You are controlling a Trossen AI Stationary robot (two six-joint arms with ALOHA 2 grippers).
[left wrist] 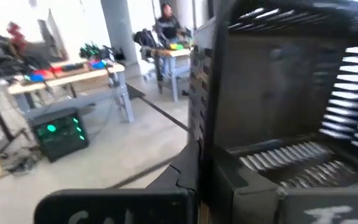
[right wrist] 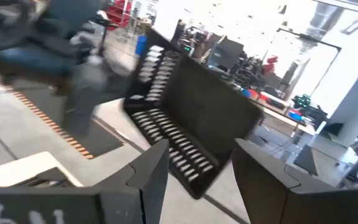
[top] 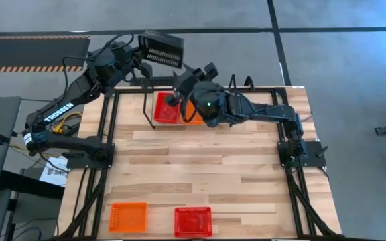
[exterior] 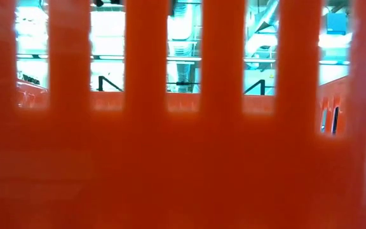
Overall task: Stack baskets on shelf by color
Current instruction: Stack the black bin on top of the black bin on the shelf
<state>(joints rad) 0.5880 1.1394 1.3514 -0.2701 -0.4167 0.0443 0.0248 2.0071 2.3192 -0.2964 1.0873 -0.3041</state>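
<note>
A black basket (top: 163, 48) hangs tipped on its side in the air beyond the table's far edge, with my left gripper (left wrist: 210, 199) shut on it. My right gripper (top: 178, 87) stands open and level just short of that basket (right wrist: 191, 118), its fingers apart and touching nothing. Below the right arm, a red basket (top: 166, 107) and an orange basket (top: 194, 112) sit side by side on the shelf (top: 146, 100) at the table's far side. Another orange basket (top: 127, 216) and another red basket (top: 193, 221) rest on the table near its front edge. My left gripper pinches one side wall (left wrist: 207, 143) of the black basket between its two fingers, one finger on the hollow side and one outside. The fingers lie roughly level, coming from the table's left. The basket is lifted clear, on its side, its open side facing the right gripper.
The low view is filled by the slotted wall of a red basket (exterior: 183, 159) close in front of the camera. The middle of the wooden table (top: 200, 167) is bare. A person (left wrist: 165, 25) stands far off in the room.
</note>
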